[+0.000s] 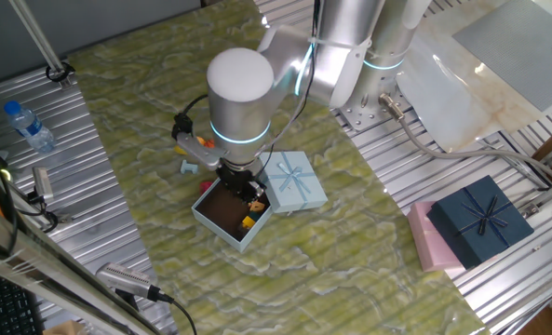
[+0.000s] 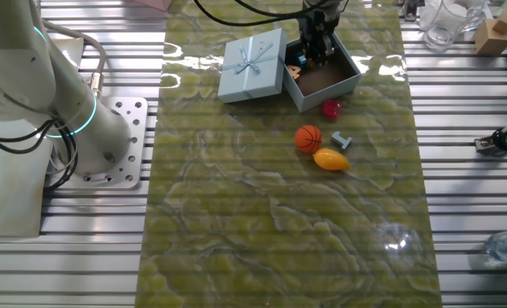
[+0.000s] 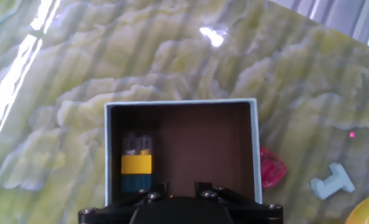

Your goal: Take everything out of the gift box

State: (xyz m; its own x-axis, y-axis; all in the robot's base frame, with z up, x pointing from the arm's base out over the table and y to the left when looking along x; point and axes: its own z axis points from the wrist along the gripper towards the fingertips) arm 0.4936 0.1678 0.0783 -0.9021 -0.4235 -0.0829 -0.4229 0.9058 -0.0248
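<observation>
Reaching down into the gift box [image 2: 328,79], my gripper [image 2: 319,50] hangs over the dark brown floor; whether its fingers are spread or pressed together I cannot tell. Inside, a yellow-and-blue block [image 3: 137,169] lies by the box's left wall in the hand view. Touching the box is its lid [image 2: 252,65]. Outside, on the green mat [image 2: 279,214], sit a magenta piece [image 2: 331,108], basketball [image 2: 309,139], pale-blue peg [image 2: 342,141] and mango [image 2: 331,159].
</observation>
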